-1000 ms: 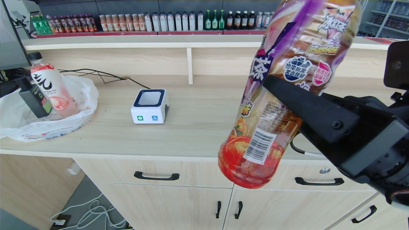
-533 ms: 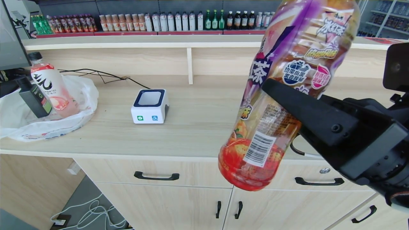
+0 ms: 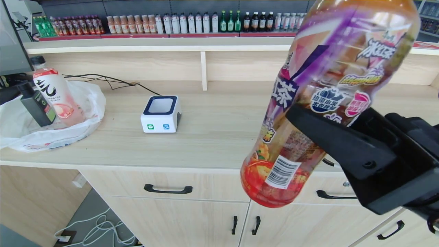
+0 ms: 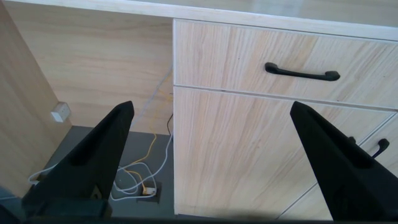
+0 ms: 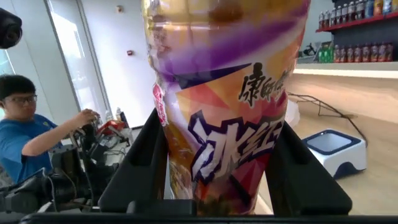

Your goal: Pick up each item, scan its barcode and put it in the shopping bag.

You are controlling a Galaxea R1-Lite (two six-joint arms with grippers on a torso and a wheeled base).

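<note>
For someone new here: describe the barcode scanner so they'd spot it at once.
Start at the long wooden counter. The scanner sits on it, right of the white shopping bag. It is the only small white cube, with a dark-rimmed window on top.

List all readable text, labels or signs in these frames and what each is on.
On the held bottle: large Chinese product-name characters on the label; its badges and fine print are too small to read.
On the barcode near its base: bars clear, digits too small.
On the scanner: two small icons, no words.
On the pink bottle by the shopping bag: bold black characters, stylised, not readable.
On the shelf bottles: labels too small.
</note>
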